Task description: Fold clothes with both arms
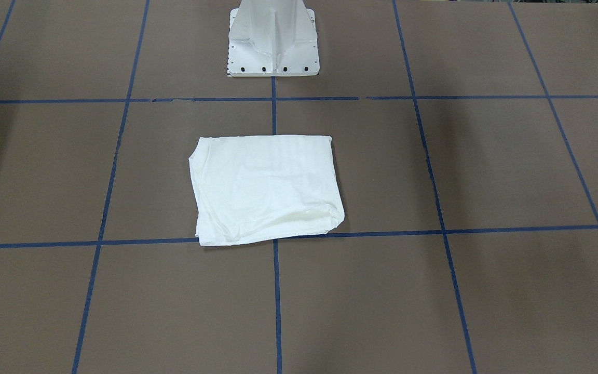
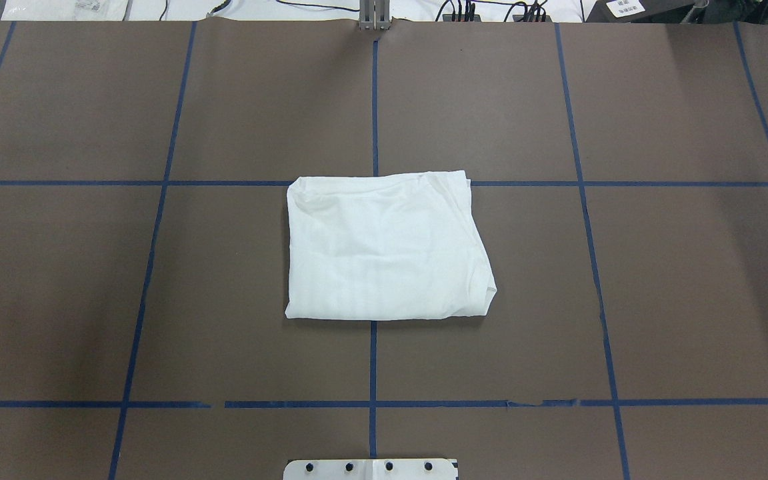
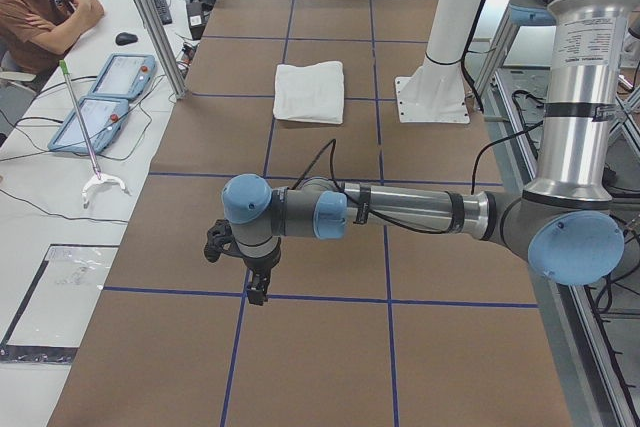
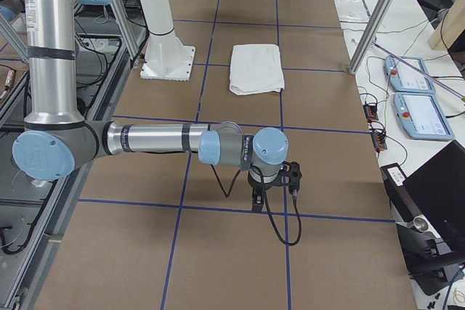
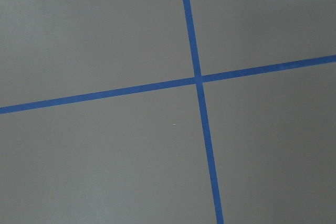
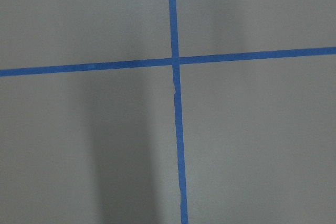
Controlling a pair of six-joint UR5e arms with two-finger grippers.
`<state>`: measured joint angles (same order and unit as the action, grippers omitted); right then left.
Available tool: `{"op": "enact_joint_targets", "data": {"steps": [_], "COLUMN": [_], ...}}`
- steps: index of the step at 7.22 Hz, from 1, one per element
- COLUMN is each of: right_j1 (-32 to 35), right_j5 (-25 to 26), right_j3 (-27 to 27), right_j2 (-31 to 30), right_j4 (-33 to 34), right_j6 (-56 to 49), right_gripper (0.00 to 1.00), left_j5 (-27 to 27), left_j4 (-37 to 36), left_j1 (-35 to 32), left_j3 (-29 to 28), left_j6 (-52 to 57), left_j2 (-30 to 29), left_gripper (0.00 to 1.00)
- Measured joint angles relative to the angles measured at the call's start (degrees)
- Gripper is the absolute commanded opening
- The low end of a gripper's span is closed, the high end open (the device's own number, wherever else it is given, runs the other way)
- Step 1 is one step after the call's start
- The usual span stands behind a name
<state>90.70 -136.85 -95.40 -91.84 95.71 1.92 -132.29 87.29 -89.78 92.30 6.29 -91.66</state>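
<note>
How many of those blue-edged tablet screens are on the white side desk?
2. Both lie on the white desk beside the table: one tablet nearer the seated person, the other tablet right beside it. None looks hidden.

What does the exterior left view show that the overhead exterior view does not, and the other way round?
Only exterior left: the left arm, its gripper pointing down, a seated person and two blue-edged pendants. Both: black cables beyond the table's edge, the folded white shirt on the brown table with blue tape lines, and the white pedestal base.
</note>
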Motion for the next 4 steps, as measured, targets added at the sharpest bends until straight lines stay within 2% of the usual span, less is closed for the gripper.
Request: {"op": "enact_joint_targets", "data": {"steps": [4], "right_j1": [0.0], "right_j5": [0.0], "right_j3": [-0.2], "right_j2": [0.1], "right_j4": [0.0], "right_j6": [0.1], "right_gripper": [1.00], "left_j5": [0.0], "left_j4": [0.1], "left_j1": [0.0], "left_j3": [0.4], "left_j6": [-5.6], "left_j2": [0.0], "left_gripper": [1.00]}}
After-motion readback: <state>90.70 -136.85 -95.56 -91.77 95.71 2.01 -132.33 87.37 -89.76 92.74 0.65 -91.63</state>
